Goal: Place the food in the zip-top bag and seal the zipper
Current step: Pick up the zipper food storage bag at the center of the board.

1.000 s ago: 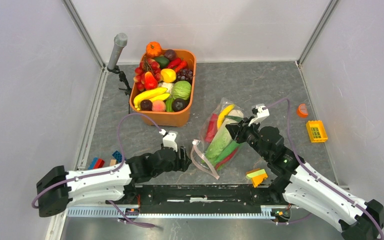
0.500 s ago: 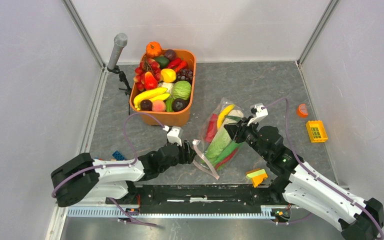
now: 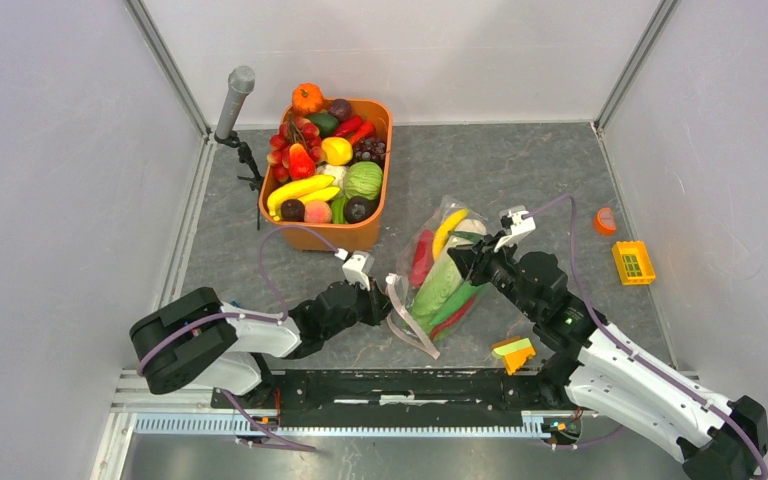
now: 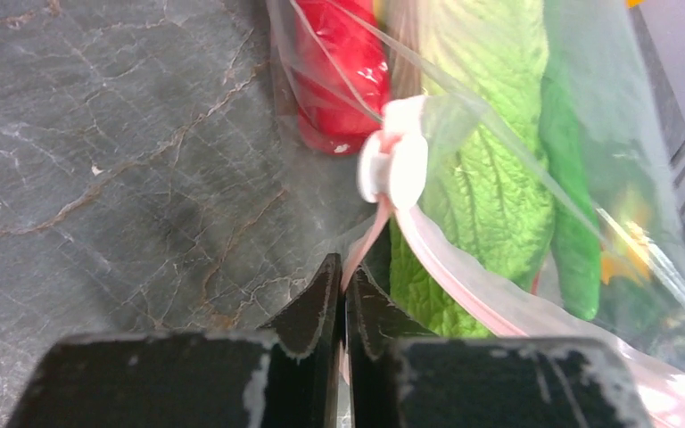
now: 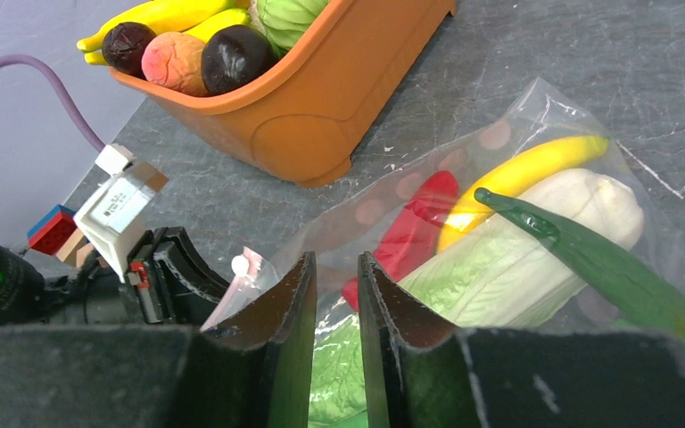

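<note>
From above, the zip-top bag [image 3: 440, 275] is lying on the worktop [image 3: 540, 170] at 5 o'clock from the orange tub [image 3: 325, 236]. The banana [image 3: 450, 230], cabbage [image 3: 442, 282] and chili [image 3: 421, 257] are showing through the bag's film. The left gripper [image 3: 386, 301] is meeting the bag's mouth at its 8 o'clock side, where the zipper [image 3: 409, 322] is curling. The right gripper [image 3: 465, 262] is sitting at the bag's 3 o'clock edge. Neither grip is readable from this height.

The left wrist camera is showing what the overhead misses. The left fingers [image 4: 308, 312] are clenched on the pink zipper strip, which is running toward 1 o'clock to a white slider [image 4: 392, 165].

In the right wrist view, the right fingers [image 5: 285, 330] are standing narrowly parted over the bag, and I cannot tell whether film is pinched between them. A slim green vegetable [image 5: 589, 263] is lying across the cabbage. The left gripper is sitting at 9 o'clock, just beside the slider.
</note>
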You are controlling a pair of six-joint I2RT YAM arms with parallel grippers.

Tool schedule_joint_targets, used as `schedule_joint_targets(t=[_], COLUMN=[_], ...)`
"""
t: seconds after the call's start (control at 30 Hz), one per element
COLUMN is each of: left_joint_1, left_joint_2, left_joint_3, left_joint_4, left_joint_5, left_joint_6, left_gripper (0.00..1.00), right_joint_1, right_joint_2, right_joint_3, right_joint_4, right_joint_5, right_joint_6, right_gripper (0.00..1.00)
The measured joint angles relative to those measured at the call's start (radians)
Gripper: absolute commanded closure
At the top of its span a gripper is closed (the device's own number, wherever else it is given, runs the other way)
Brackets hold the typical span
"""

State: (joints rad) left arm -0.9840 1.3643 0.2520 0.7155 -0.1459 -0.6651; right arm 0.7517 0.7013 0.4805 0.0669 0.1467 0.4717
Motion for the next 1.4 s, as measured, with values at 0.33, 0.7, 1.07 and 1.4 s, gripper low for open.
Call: schedule_joint_targets(t=[0.33, 0.7, 1.07, 1.4], left_joint_1=[0.0, 0.0, 0.0, 0.001], left_joint_2=[-0.253, -0.304, -0.314, -0.24], left_joint_3=[0.12, 0.401, 0.735, 0.938], left_joint_4=[-0.259, -0.696, -1.007, -1.202], left_joint_5=[-0.008, 0.06, 0.16, 0.219], left_joint_6=[0.119, 0.344, 0.566, 0.7], left_gripper=[0.98, 0.98, 0.98, 0.98], right_joint_1=[0.0, 0.0, -0.027, -0.201], right_joint_2=[-0.04, -0.031, 0.026, 0.071], right_joint_3=[0.002, 0.06, 0.224, 0.272], right_joint_4=[-0.001, -0.024, -0.086, -0.101], right_joint_5=[0.0, -0.084, -0.193, -0.332], right_joint_6=[-0.164, -0.354, -0.573, -0.636], right_gripper=[0.59, 0.46, 0.42, 0.42])
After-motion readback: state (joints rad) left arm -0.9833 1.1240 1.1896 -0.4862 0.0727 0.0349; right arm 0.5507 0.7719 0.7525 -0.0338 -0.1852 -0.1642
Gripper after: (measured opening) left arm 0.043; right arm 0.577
